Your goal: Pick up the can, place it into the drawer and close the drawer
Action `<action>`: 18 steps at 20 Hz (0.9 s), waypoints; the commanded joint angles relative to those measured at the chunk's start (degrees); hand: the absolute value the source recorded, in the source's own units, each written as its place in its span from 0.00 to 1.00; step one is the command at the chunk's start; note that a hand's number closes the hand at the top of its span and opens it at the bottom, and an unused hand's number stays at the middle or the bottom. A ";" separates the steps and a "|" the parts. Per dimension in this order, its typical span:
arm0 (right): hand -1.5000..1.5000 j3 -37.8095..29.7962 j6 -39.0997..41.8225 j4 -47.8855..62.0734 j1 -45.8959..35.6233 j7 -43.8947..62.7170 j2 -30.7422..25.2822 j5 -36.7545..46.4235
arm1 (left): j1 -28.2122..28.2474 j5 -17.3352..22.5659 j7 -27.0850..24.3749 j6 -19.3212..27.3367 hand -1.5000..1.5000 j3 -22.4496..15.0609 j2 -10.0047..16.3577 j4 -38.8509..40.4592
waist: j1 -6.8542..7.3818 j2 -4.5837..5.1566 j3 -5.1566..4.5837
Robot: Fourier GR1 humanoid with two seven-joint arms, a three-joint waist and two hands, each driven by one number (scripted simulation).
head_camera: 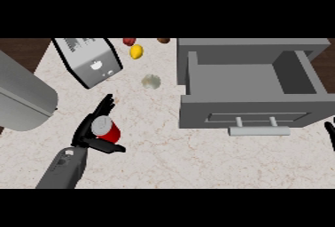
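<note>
The left robot hand (pixel 85 132) was open around the upright red can (pixel 108 129) at the desk's (pixel 196 155) left. The open drawer (pixel 242 80) lay well apart to its right, nearer the right robot hand (pixel 330 133), whose state I cannot tell.

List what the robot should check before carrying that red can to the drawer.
1. Grip on can: not yet, the left hand is still open round it.
2. Lift off the counter: cannot tell.
3. Open drawer: ok, it is pulled out.
4. Route to the drawer: ok, the pale lump lies off to one side.
5. Keeping the right hand out of the way: ok, it sits at the view's right edge.
</note>
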 commanded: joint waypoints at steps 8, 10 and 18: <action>0.00 5.56 -3.87 -3.29 2.45 1.01 1.31 2.31 | 2.03 4.21 5.33 -4.39 1.00 -1.12 -3.16 -8.64 | 0.38 -0.12 0.02; 0.00 2.47 -2.17 -1.66 0.41 0.72 1.32 0.91 | 1.74 3.95 7.38 -3.49 1.00 -2.10 -4.43 -9.14 | 0.28 -0.08 0.02; 0.00 2.31 -1.52 -1.60 3.71 -2.55 1.32 1.05 | 4.29 8.71 9.69 10.06 1.00 6.37 -4.99 -15.77 | 0.84 -0.30 0.07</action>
